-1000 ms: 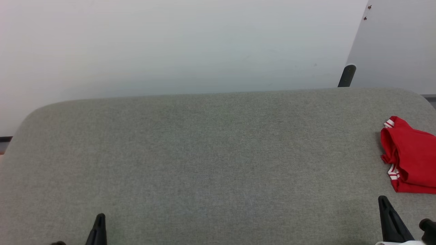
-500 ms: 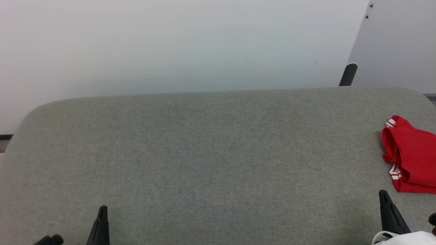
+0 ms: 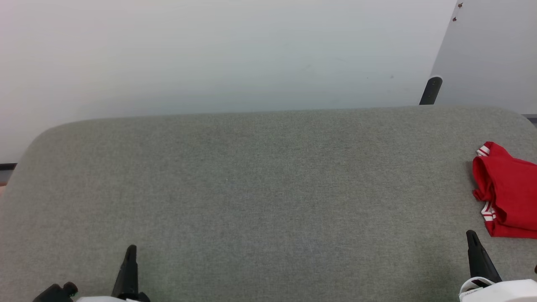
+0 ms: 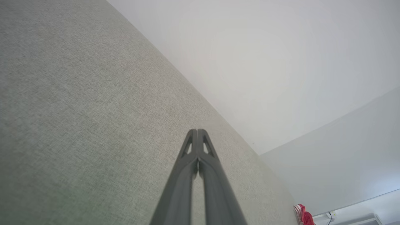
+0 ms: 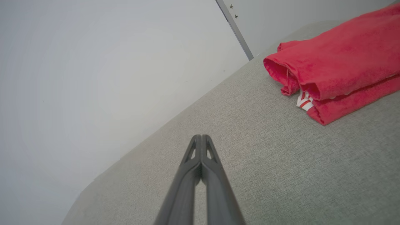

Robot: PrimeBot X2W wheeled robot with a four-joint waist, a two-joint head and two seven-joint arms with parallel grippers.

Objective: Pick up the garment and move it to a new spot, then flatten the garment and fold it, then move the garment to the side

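The garment [image 3: 509, 193] is a red bundle with red-white striped trim, folded at the right edge of the grey felt table [image 3: 260, 188]; it runs off the picture's right side. The right wrist view has the garment [image 5: 337, 62] at its upper right, and in the left wrist view the garment [image 4: 302, 215] is a small red patch far off. My right gripper [image 3: 470, 233] is shut and holds nothing, just in front and left of the bundle, apart from it. Near the table's front left my left gripper [image 3: 131, 248] is shut and holds nothing. Both grippers [image 4: 197, 131] [image 5: 201, 136] show fingers pressed together.
A pale wall [image 3: 218, 54] rises behind the table's rounded far edge. A dark post [image 3: 430, 89] stands behind the far right corner beside a grey panel [image 3: 491, 54]. The wide grey surface between my grippers is bare.
Both grippers have crept a little forward up the head view, with more of the pale wrists showing. The garment lies as before; the view has shifted slightly.
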